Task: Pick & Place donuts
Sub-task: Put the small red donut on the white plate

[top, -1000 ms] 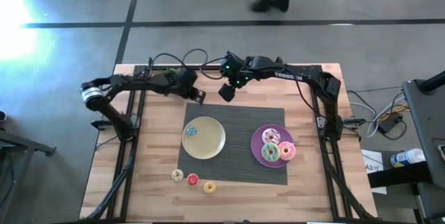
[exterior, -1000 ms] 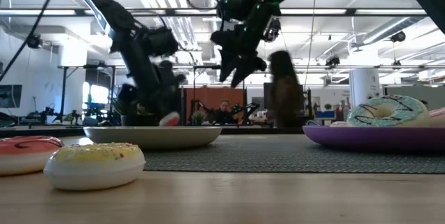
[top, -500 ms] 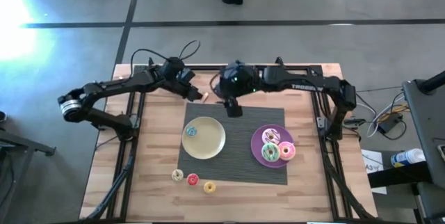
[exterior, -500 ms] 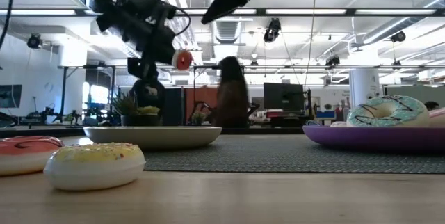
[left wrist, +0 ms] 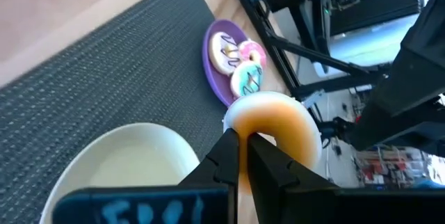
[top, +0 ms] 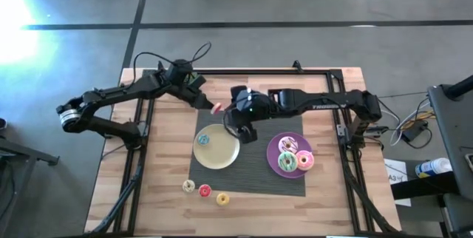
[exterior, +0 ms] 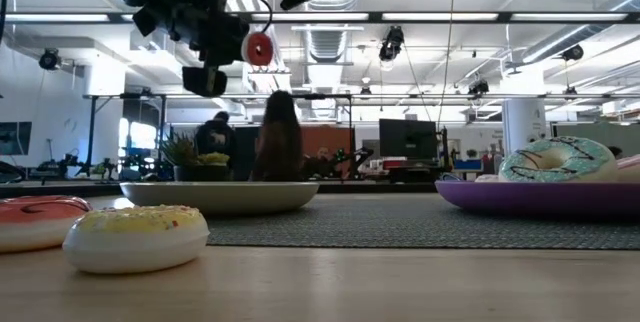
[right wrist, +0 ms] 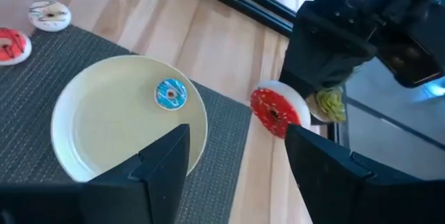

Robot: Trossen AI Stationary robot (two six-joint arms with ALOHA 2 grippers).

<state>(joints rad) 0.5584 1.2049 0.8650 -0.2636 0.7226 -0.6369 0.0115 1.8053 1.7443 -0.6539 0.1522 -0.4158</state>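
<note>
My left gripper point(top: 211, 105) hangs above the table past the far edge of the yellow plate point(top: 225, 153), shut on a red-iced mini donut point(left wrist: 278, 128). My right gripper point(top: 244, 125) hovers open above the dark mat between the two plates, holding nothing. A blue mini donut point(top: 204, 140) lies flat on the yellow plate. The pink, green and white-sprinkled donuts point(top: 293, 157) lie on the purple plate point(top: 273, 149). Cream point(top: 188, 186), red point(top: 205, 191) and yellow point(top: 222, 199) minis lie on the bare wood near the table's front. My left gripper pinches the red mini donut between its two fingers point(left wrist: 228, 156) at the ring's edge nearest the wrist point(left wrist: 245, 135). The fingers reach it slanting from the table's left and far side. The donut is lifted clear and stands on edge, its iced face point(exterior: 260, 49) turned toward the near side.
A dark woven mat point(top: 251, 179) lies under both plates. A black frame point(top: 325, 72) runs along the table's far and side edges. Bare wood point(top: 166, 149) is free left of the mat. People stand in the room beyond the table.
My left gripper has lifted the red donut from the table near the far edge and carried it up, clear of the surface. My right gripper has swung from the far edge toward the near side, out over the mat between the plates.
</note>
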